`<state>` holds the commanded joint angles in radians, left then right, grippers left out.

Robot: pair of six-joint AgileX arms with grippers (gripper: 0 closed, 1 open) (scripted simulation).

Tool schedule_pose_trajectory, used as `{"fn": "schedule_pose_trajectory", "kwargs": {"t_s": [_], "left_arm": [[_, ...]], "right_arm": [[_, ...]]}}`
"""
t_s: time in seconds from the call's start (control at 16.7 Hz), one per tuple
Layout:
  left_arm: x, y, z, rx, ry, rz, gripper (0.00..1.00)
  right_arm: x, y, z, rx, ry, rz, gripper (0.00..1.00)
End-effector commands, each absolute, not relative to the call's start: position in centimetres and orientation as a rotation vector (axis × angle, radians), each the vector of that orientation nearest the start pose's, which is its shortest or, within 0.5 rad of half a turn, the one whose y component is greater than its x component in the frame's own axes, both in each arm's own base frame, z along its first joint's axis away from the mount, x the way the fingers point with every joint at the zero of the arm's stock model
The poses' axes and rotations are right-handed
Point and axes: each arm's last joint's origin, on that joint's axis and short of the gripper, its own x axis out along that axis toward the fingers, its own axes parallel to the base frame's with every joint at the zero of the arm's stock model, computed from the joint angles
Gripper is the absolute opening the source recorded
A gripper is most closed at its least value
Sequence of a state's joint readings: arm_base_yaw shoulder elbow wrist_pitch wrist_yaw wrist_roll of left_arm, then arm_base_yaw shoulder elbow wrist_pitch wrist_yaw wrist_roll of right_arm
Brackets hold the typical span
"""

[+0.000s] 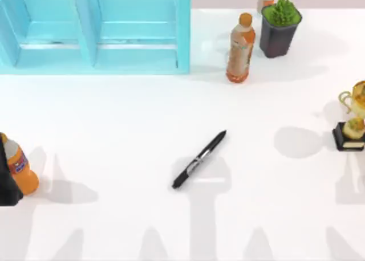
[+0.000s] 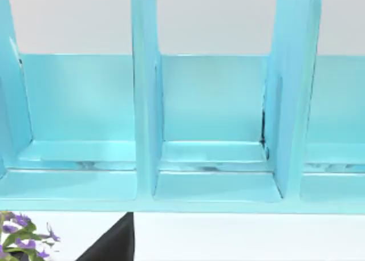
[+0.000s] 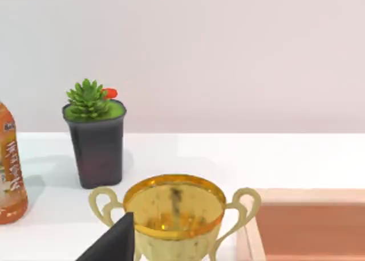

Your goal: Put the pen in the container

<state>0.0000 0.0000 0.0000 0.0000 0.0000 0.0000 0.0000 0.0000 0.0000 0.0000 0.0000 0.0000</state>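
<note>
The pen (image 1: pixel 199 159), slim and black with a pale band at mid-body, lies flat on the white table near its middle, slanting from lower left to upper right. The container (image 1: pixel 137 58), a big light-blue bin with upright dividers, stands at the table's back left. The left wrist view faces its compartments (image 2: pixel 214 158) from table height. A dark wedge of my left gripper (image 2: pixel 111 244) shows at that picture's lower edge, and a like wedge of my right gripper (image 3: pixel 111 244) in the right wrist view. Neither is near the pen.
An orange tea bottle (image 1: pixel 240 47) and a dark pot with a green plant (image 1: pixel 279 28) stand at the back right. A gold trophy (image 1: pixel 352 121) is at the right edge, an orange bottle (image 1: pixel 20 167) at the left edge. Purple flowers (image 2: pixel 23 235) sit before the bin.
</note>
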Motion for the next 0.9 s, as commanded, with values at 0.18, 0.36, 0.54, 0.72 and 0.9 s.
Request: {"fn": "schedule_pose_trajectory", "kwargs": {"t_s": [0.18,0.36,0.54,0.72,0.9], "left_arm": [[10.6,-0.1,16.0,0.000,0.000,0.000,1.00],[10.6,-0.1,16.0,0.000,0.000,0.000,1.00],[10.6,-0.1,16.0,0.000,0.000,0.000,1.00],[10.6,-0.1,16.0,0.000,0.000,0.000,1.00],[10.6,-0.1,16.0,0.000,0.000,0.000,1.00]], "right_arm": [[10.6,-0.1,16.2,0.006,0.006,0.003,1.00],[10.8,0.2,17.5,0.056,0.064,0.026,1.00],[11.5,0.8,20.1,0.147,0.176,0.064,1.00],[13.3,2.0,23.3,0.261,0.335,0.097,1.00],[16.5,4.0,26.4,0.379,0.529,0.108,1.00]]}}
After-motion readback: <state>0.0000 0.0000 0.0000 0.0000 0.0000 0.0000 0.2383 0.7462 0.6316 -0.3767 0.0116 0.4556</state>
